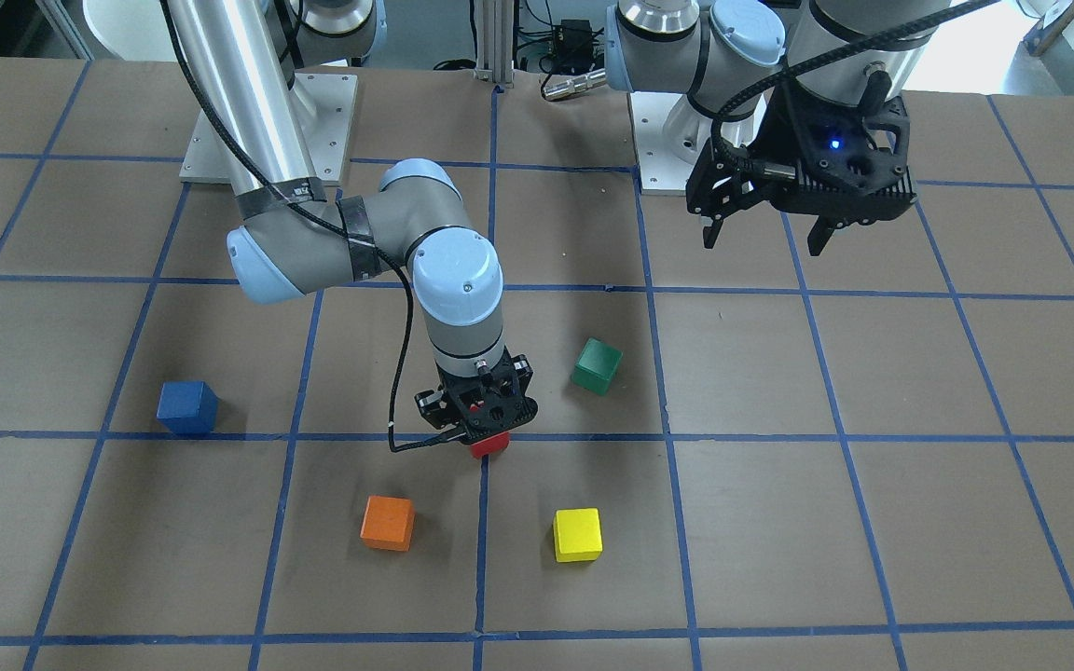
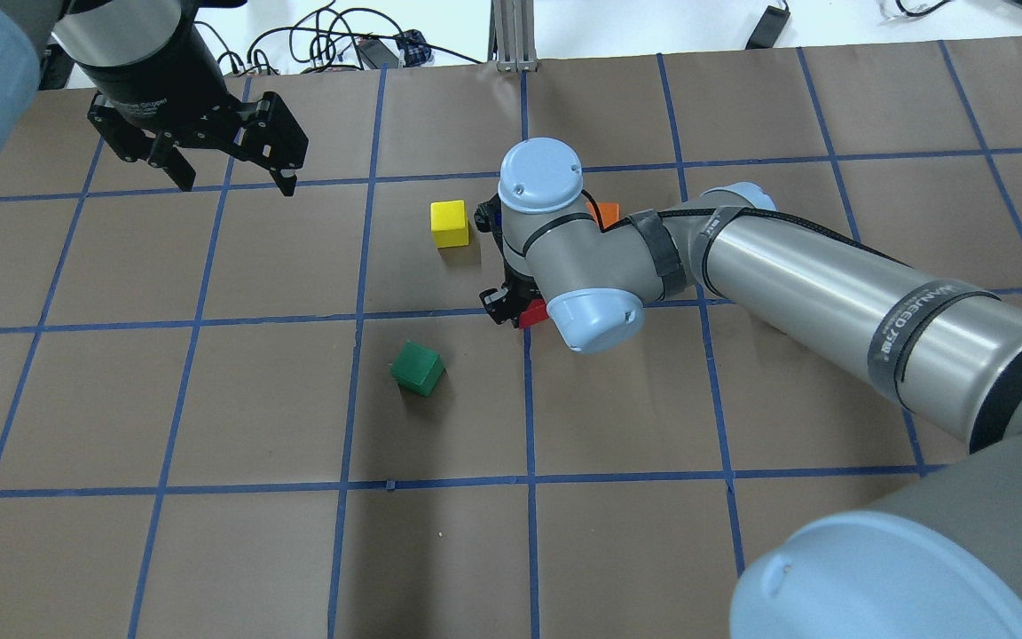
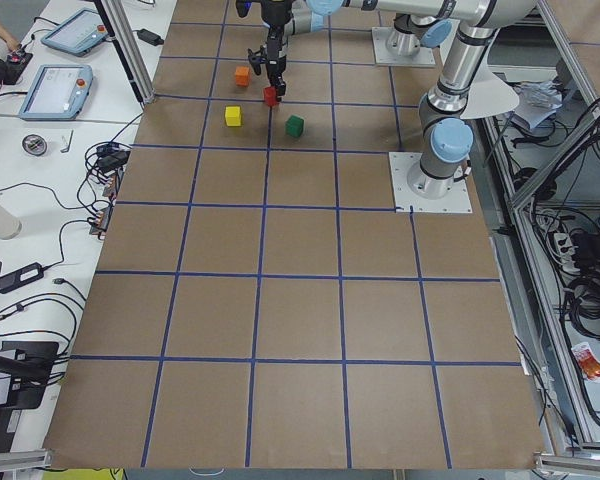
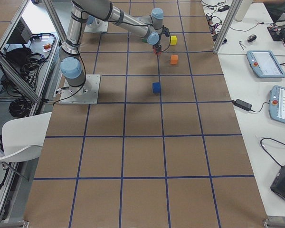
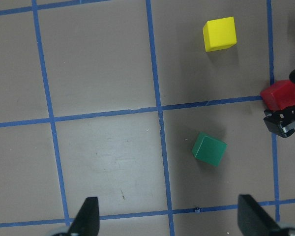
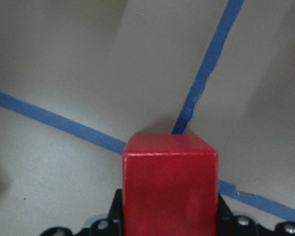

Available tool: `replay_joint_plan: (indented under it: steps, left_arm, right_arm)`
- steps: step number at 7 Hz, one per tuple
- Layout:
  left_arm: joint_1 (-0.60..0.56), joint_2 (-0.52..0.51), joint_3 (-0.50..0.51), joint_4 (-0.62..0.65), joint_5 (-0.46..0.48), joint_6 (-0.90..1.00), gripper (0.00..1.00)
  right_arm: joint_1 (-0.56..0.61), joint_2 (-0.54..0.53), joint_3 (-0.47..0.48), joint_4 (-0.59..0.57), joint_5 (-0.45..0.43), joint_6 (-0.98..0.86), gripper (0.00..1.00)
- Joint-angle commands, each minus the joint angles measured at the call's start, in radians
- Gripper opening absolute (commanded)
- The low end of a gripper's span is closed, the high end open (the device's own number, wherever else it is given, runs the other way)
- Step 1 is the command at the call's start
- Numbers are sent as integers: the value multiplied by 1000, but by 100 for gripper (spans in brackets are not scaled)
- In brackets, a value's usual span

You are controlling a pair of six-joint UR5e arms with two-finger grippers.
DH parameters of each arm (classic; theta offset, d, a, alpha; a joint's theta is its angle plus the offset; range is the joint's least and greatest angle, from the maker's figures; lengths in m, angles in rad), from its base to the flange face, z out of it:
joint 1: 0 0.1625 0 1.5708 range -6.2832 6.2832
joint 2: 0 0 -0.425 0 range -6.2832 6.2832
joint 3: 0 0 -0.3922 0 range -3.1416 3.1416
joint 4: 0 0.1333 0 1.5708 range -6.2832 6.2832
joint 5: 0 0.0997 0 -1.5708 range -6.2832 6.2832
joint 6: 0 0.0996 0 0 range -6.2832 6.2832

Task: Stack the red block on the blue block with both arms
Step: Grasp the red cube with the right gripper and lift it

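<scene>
The red block (image 1: 491, 445) sits between the fingers of my right gripper (image 1: 488, 436) at a crossing of blue tape lines, at or just above the table. It fills the lower part of the right wrist view (image 6: 169, 187) and also shows in the overhead view (image 2: 533, 313). The blue block (image 1: 187, 407) stands alone on the table, well away from that gripper toward the robot's right; it also shows in the exterior right view (image 4: 156, 87). In the overhead view the right arm hides it. My left gripper (image 1: 765, 238) hangs open and empty, high over the table.
A green block (image 1: 597, 365), a yellow block (image 1: 578, 535) and an orange block (image 1: 387, 522) lie around the red block. The brown table (image 1: 873, 522) carries a grid of blue tape. Arm base plates (image 1: 267, 121) stand at the robot's edge.
</scene>
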Motion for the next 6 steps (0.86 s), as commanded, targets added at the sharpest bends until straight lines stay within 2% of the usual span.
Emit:
replay_joint_plan:
  steps: [1,2,3,6]
  left_arm:
    - [0,0,-2,0,1,0,100]
    - [0,0,-2,0,0,0,100]
    - [0,0,-2,0,1,0,100]
    - [0,0,-2,0,0,0,100]
  right_arm:
    - [-3,-11,-3,8,-2,1,0]
    - [-15,-59,-3,25,-6,1,0]
    - [-36,-124,-4,123,-10,-1,0]
    - [-232,-322,23,393,-19,-14,0]
